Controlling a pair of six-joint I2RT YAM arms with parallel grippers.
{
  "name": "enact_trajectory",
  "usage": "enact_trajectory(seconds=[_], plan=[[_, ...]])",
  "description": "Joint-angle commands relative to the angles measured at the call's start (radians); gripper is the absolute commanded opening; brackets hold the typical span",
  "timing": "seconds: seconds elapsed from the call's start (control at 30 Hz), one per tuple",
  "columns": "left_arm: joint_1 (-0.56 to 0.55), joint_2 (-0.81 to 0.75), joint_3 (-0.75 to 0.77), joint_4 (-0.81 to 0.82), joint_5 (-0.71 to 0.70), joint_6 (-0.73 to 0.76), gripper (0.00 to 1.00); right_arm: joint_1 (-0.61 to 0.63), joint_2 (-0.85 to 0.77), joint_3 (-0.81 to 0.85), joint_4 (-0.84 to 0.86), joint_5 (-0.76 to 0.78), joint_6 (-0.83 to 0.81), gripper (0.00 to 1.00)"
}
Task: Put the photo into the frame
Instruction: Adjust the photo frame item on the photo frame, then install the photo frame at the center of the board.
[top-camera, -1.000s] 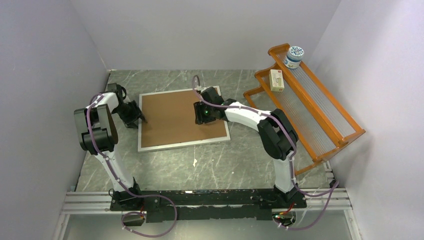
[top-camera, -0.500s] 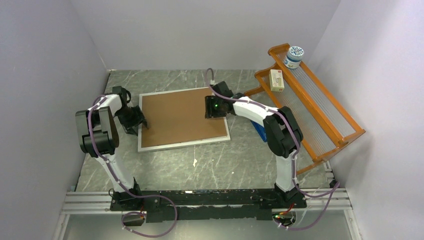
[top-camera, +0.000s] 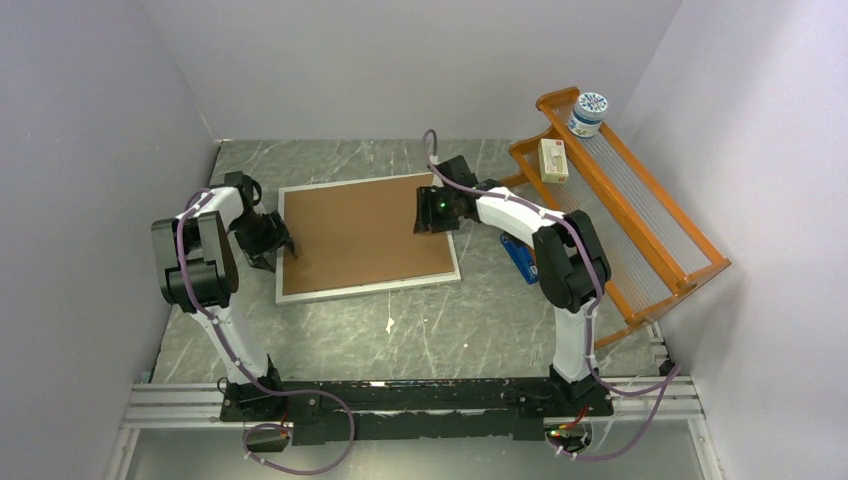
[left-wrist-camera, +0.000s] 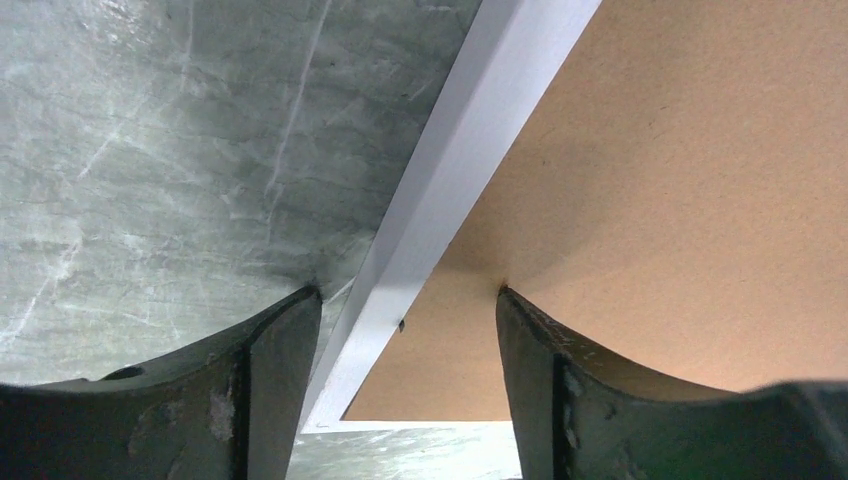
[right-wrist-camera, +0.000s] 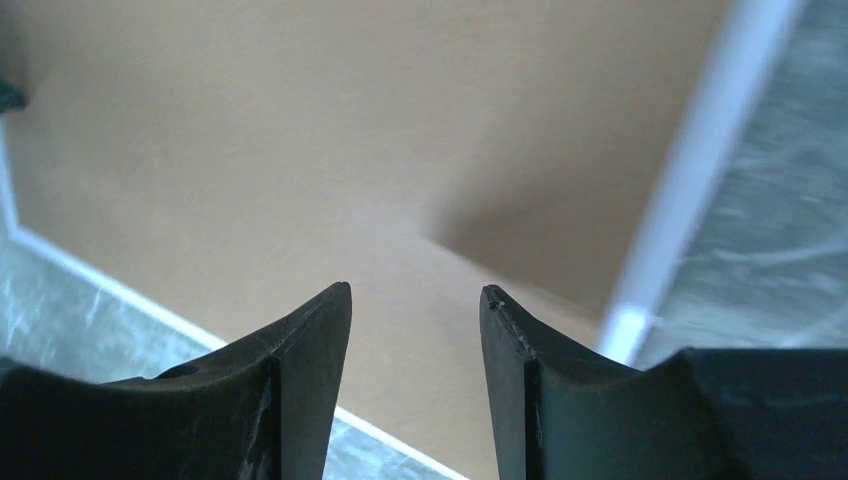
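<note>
Both spread empty: left pincer (left-wrist-camera: 408, 292), right pincer (right-wrist-camera: 415, 287), above thin white-rimmed frame (top-camera: 370, 288) showing brown board (top-camera: 350, 235).

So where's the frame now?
In the top view, the frame lies flat, brown backing up, left claw at its left edge, right claw over its right edge.

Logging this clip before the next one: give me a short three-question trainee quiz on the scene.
1. True or false: the right gripper grips the frame.
2. The left gripper has its open jaws astride the frame's: A left rim; B near rim; C far rim.
3. Fill in: the frame's upward face is a brown ___.
Key: 1 false, its jaws stand open over the board with nothing between them; 2 A; 3 board.
</note>
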Motion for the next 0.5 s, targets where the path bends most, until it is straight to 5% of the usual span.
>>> enact_trajectory(seconds=[0.0,0.2,0.47], plan=[[-0.005,0.022,-0.038,-0.030,-0.021,0.040,0.74,0.066,-0.011,0.053,0.035,-0.143,-0.066,0.54],[-0.004,-0.018,-0.045,-0.008,0.053,0.044,0.82,0.153,0.042,0.095,0.042,-0.226,-0.124,0.53],[-0.005,-0.031,-0.103,0.036,0.039,0.009,0.76,0.291,0.158,0.206,0.036,-0.185,-0.145,0.48]])
